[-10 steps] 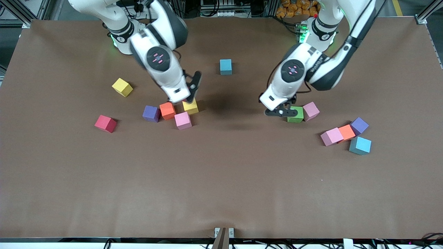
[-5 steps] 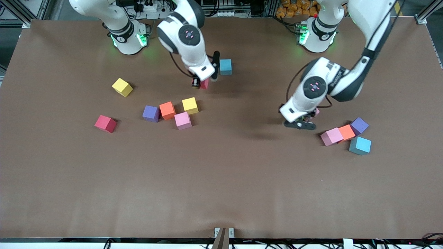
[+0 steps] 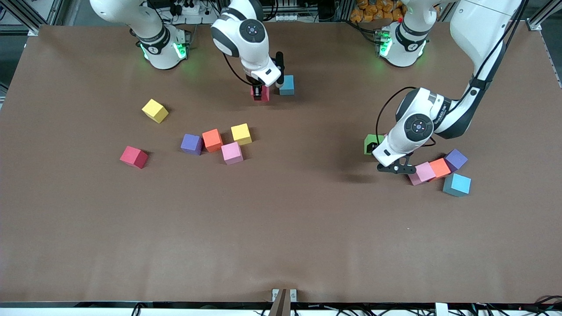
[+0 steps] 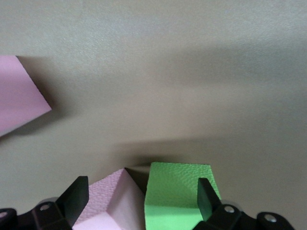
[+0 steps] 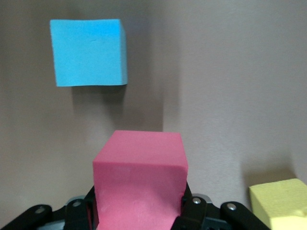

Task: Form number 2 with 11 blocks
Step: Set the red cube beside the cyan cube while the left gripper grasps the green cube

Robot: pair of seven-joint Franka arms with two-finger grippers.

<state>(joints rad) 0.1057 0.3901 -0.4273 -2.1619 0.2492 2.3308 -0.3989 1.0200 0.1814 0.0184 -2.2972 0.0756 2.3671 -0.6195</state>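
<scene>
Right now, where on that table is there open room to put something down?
The broad strip of table nearest the front camera is bare, as is the stretch between the pink block and the green block. It is crowded around the pink-orange-purple-blue cluster under the left pincer.

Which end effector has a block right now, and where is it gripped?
The right end effector pinches a red foam cube by two opposite side faces. The left end effector is open, holding nothing.

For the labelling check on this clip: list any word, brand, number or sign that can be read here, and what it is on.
Left arm, black band on the forearm: a line of lettering, too small and blurred to read.
Blocks, for example the red block in the right claw: no print on any visible face.
Table: no text or signs.
</scene>
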